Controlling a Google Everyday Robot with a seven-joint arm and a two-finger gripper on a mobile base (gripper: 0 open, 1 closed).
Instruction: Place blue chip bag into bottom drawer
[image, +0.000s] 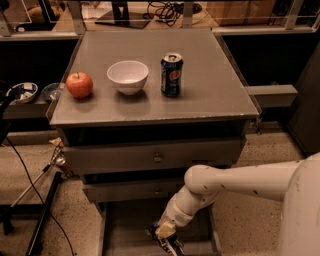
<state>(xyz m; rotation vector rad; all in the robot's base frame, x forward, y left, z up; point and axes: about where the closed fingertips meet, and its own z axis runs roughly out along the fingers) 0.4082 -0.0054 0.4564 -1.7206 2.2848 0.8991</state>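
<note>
The bottom drawer (125, 225) of the grey cabinet stands pulled open at the bottom of the camera view, a wide shallow grey tray. My gripper (165, 234) reaches down into its middle, left to right, on the end of the white arm. A crumpled dark blue foil bag with white markings, the blue chip bag (171, 245), shows right at the gripper, low over the drawer floor. Its lower part runs off the bottom edge of the view.
On the cabinet top (210, 100) stand a red apple (79, 84), a white bowl (127, 76) and an upright blue Pepsi can (171, 74). Two upper drawers with small knobs (157, 158) are shut. Cables and a stand leg (40, 225) lie on the floor at left.
</note>
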